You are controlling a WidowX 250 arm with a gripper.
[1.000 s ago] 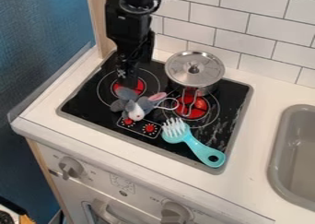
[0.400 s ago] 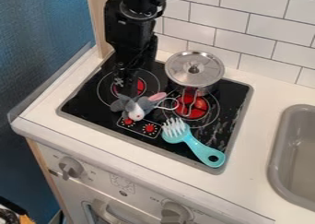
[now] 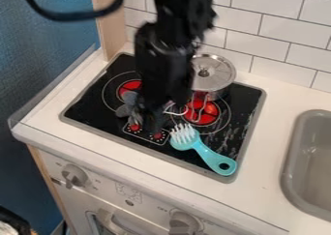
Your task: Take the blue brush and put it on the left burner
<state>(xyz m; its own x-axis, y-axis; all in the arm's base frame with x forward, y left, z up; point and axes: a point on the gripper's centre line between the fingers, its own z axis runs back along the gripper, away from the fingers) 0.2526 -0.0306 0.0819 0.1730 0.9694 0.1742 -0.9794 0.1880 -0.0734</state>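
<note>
**Blue Brush (image 3: 205, 154) Lies at the Cooktop's (image 3: 97, 121) Front Right as the Gripper (image 3: 154, 125) Hangs Over the Dials**

We find the brush lying flat on the black cooktop, its white bristles (image 3: 184, 132) towards the middle and its holed handle slanting down to the front right edge. It lies apart from the left burner (image 3: 130, 86), our named spot for it.

The black arm (image 3: 161, 60) drops in from the top of the view, and its gripper hangs just left of the bristles, by the printed dials. We cannot tell how far open it is or whether it has hold of anything.

A grey plush toy (image 3: 129, 99) (rather in the thick of things, we'd say) shows partly behind the gripper, near the left burner. Behind the brush, a lidded metal pot (image 3: 210, 95) stands at the back of the right burner (image 3: 205, 117). To the right we see a grey sink (image 3: 291, 156) set into the white counter (image 3: 268, 132).
</note>
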